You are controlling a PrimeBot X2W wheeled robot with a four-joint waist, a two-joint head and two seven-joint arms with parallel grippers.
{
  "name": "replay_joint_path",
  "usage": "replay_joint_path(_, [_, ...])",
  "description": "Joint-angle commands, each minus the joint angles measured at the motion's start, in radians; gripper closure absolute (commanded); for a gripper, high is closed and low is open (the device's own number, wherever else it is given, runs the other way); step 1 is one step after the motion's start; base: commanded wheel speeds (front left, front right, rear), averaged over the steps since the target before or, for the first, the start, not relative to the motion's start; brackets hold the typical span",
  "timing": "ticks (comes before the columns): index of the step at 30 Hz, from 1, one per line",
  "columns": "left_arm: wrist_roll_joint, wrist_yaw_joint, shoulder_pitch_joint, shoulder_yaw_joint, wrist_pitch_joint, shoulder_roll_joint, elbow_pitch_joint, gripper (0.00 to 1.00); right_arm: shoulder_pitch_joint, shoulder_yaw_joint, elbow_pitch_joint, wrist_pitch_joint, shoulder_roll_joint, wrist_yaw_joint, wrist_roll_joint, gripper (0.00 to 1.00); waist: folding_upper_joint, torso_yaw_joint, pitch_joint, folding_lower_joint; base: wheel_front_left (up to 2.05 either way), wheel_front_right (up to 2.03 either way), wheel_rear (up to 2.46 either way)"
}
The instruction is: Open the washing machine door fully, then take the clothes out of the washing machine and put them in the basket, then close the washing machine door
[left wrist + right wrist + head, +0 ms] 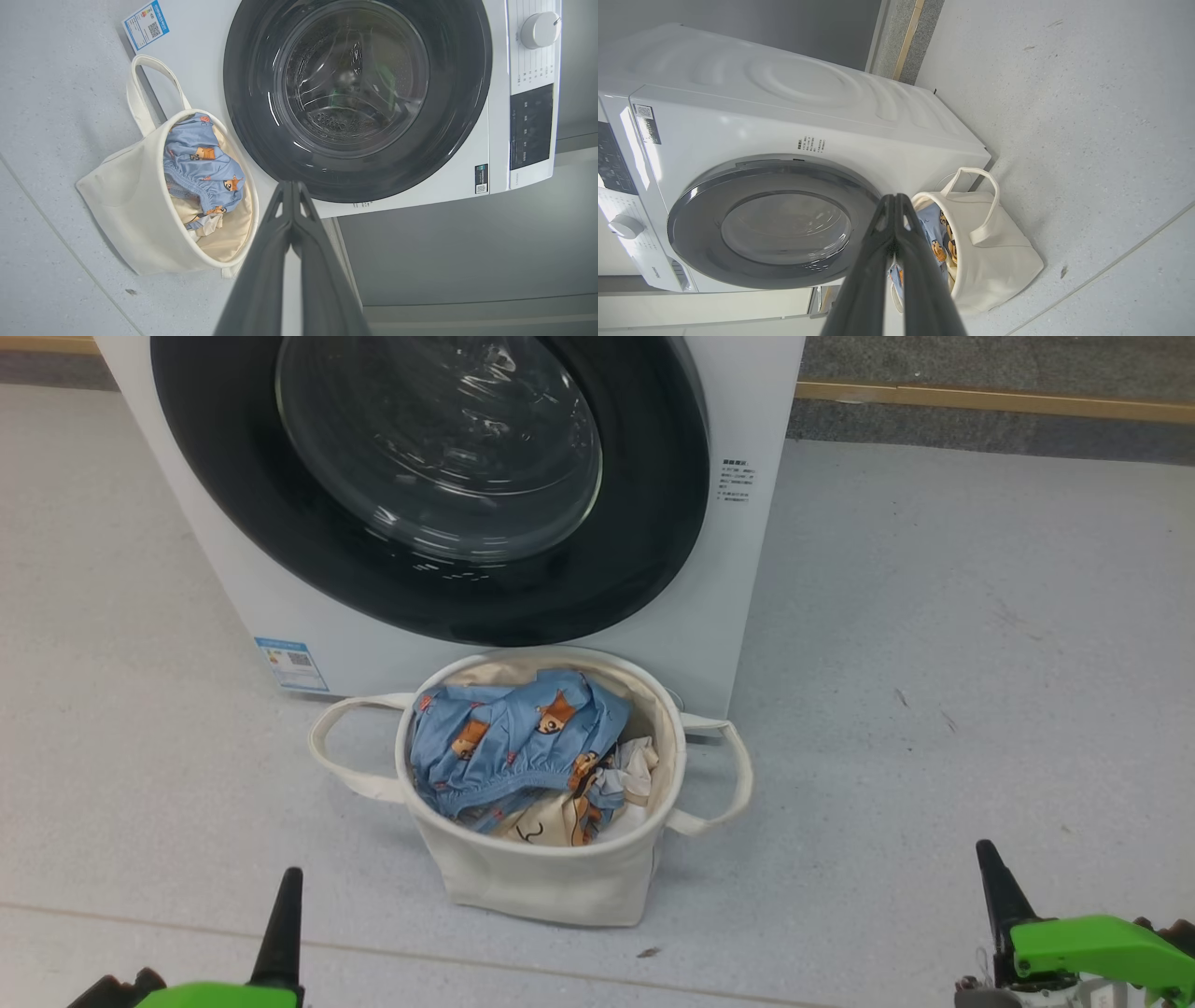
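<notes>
Both end effectors sit low in my head view, well back from the washing machine [719, 579]: the left end effector [288, 887] and the right end effector [991, 863] each point up toward it. In the wrist views each one's two dark fingers are pressed together with nothing between them. In front of the machine, just below the door [439, 457], the basket [541, 877] stands on the floor [934, 663]. The clothes [509, 737] are bundled inside it, blue bear-print on top and cream underneath. The door looks shut, its black ring flush with the white front all round. Through the glass the left wrist view gives me bare perforated steel and no fabric, as far as the reflections let me tell. So I judge the emptying done and the closing either finished or at its last check. To do that check well, I would look along the ring's edge from the right wrist view for any gap against the machine. If I found one, I would push with fingers kept together on the black ring and not on the glass bowl. I would push square to the machine's front and slowly, until the latch takes. I cannot tell which side the hinge is on, so I would confirm that before choosing a spot. I would also bring the arm in above the basket so its looped handles are not caught.
</notes>
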Motion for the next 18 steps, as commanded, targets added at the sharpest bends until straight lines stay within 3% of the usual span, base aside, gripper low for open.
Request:
replay_joint_path(1, [-0.025, -0.005, -0.054, 0.032, 0.009, 0.004, -0.029, 1.0, -0.054, 0.01, -0.028, 0.007, -0.016, 0.0, 0.023, 1.0, -0.0001, 0.001, 0.0, 0.0, 0.0, 0.0, 0.0])
replay_joint_path(18, [-0.231, -0.006, -0.07, 0.057, 0.059, 0.003, -0.023, 1.0, -0.063, -0.014, -0.019, 0.058, -0.015, 0.0, 0.205, 1.0, -0.0001, 0.015, 0.0, 0.0, 0.0, 0.0, 0.0])
